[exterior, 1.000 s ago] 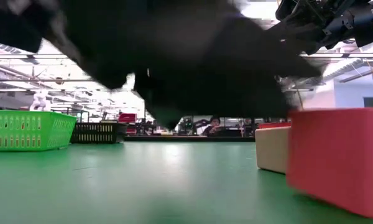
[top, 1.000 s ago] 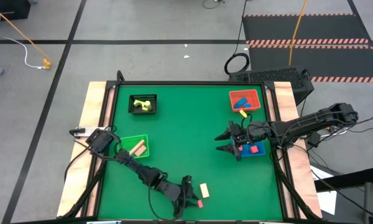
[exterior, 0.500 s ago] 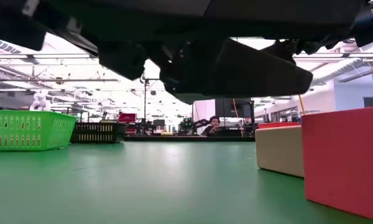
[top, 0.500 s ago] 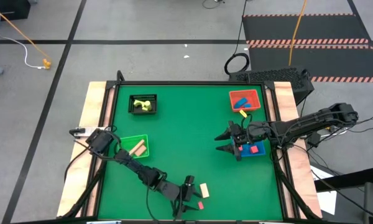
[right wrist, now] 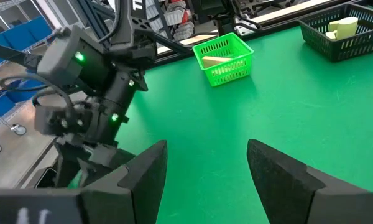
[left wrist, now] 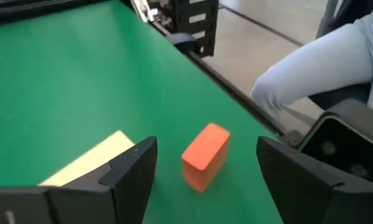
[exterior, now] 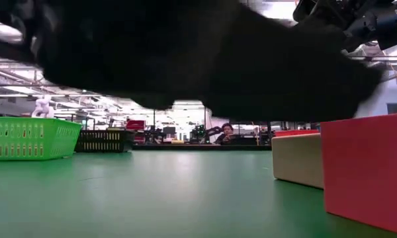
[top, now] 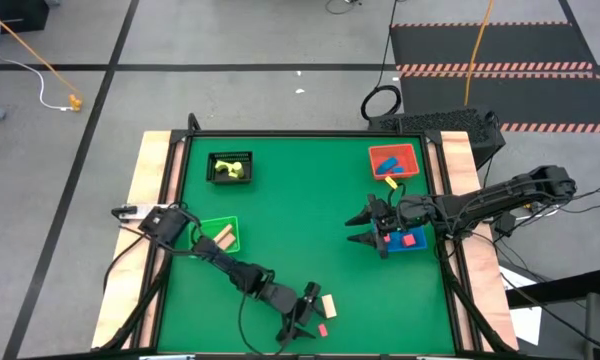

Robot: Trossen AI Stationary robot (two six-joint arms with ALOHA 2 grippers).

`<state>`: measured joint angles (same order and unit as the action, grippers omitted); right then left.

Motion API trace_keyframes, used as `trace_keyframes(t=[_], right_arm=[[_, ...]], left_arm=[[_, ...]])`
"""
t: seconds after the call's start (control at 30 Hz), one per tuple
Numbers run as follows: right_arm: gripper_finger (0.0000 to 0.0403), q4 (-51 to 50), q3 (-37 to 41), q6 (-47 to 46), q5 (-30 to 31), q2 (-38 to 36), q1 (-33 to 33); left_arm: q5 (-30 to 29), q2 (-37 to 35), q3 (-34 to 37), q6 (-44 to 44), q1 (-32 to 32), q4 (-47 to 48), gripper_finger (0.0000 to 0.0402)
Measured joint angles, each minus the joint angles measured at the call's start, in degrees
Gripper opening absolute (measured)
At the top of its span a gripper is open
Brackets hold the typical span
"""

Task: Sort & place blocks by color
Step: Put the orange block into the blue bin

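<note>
While the right gripper (top: 365, 227) waits open by the blue bin (top: 410, 240), the left gripper's (top: 307, 326) jaws straddle, ungripped, the red block (left wrist: 205, 155).

Grey floor (top: 280, 60) crossed by dark lines fills the upper frame of the high view. A dark mat (top: 490, 45) edged with red-white hazard stripes lies upper right, an orange cable (top: 25, 45) upper left. In the low view, ceiling lights (exterior: 26, 76) hang over distant shelving.
</note>
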<state>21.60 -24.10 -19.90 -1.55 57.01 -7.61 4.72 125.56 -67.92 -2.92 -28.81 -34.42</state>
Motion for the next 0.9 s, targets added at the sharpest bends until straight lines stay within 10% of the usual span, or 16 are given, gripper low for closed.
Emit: trace_keyframes(t=[0.4,0.73,0.9], right_arm=[[0.0215,0.04,-0.04,0.0,-0.01,0.0,0.01],[0.0215,0.0,-0.04,0.0,0.01,0.0,0.01],[0.0215,0.0,-0.04,0.0,-0.01,0.0,-0.01]], left_arm=[[2.97,3.75,-3.0,-2.25,1.25,0.55,0.0244],[3.0,3.73,-3.02,-5.06,0.18,1.82,0.0054],[2.83,3.73,-3.02,-0.92,0.34,1.2,0.0055]])
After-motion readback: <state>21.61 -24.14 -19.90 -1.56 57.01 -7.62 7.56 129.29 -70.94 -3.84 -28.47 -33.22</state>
